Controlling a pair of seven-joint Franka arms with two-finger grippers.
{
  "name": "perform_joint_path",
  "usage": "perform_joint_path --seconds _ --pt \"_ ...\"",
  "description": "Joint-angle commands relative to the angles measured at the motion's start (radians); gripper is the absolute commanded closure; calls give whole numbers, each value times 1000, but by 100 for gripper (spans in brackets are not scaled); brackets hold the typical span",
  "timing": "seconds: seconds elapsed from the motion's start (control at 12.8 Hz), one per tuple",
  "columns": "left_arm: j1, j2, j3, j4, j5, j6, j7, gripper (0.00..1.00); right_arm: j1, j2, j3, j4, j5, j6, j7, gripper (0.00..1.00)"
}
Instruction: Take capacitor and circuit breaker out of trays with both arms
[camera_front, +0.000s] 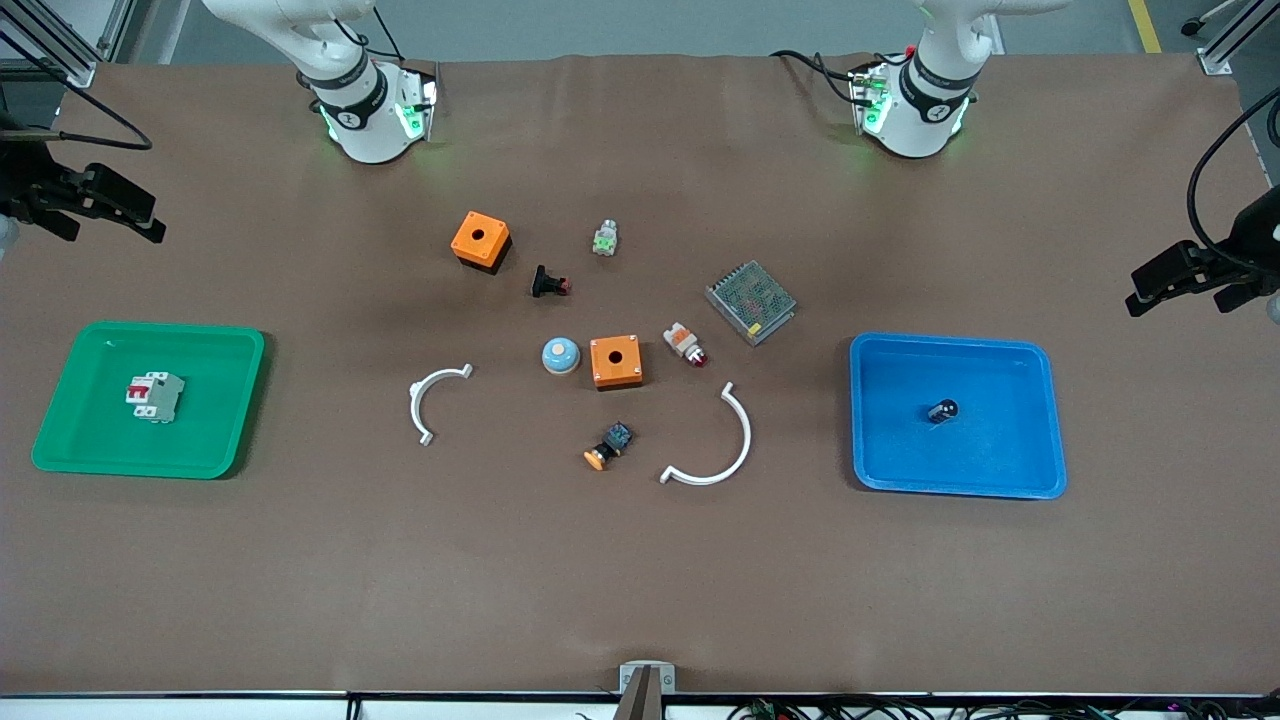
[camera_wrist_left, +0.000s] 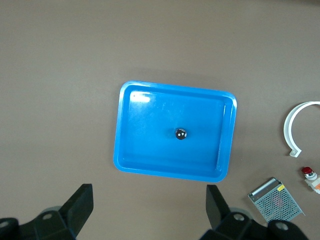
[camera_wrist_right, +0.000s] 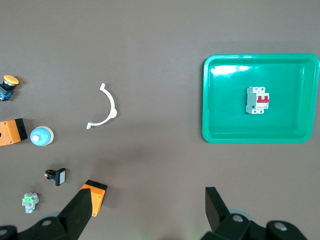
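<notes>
The capacitor (camera_front: 942, 410), a tiny dark cylinder, lies in the blue tray (camera_front: 1040, 470) toward the left arm's end of the table. It also shows in the left wrist view (camera_wrist_left: 181, 133), in the middle of the tray (camera_wrist_left: 122, 130). The breaker (camera_front: 154, 397), white-grey with red levers, lies in the green tray (camera_front: 70, 440) toward the right arm's end; the right wrist view shows it (camera_wrist_right: 257, 100) in that tray (camera_wrist_right: 210, 100). My left gripper (camera_wrist_left: 148, 192) is open and empty, high beside the blue tray. My right gripper (camera_wrist_right: 148, 195) is open and empty, high beside the green tray.
Between the trays lie two orange boxes (camera_front: 481, 240) (camera_front: 615, 361), a black push button (camera_front: 549, 283), a blue dome (camera_front: 561, 355), a white-orange part (camera_front: 685, 343), a mesh-topped box (camera_front: 751, 301), an orange-capped button (camera_front: 608, 447), a small green-white part (camera_front: 604, 238) and two white arcs (camera_front: 435, 400) (camera_front: 715, 450).
</notes>
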Motion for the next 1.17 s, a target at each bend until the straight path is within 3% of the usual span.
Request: perform_joint_path --seconds 0.0,0.62,0.86,1.09 --pt "-1 5 1 7 -4 2 0 1 1 -33 -1 -28 -12 6 10 0" --pt "-1 66 1 6 -13 -30 -26 1 -8 -34 -10 -48 -10 20 11 0" --pt "-15 118 -2 -56 -10 -15 -29 1 -7 -34 -9 -43 -10 25 13 0" --pt "-29 166 -2 -154 -5 127 -29 1 -7 -33 -7 -43 -8 26 13 0"
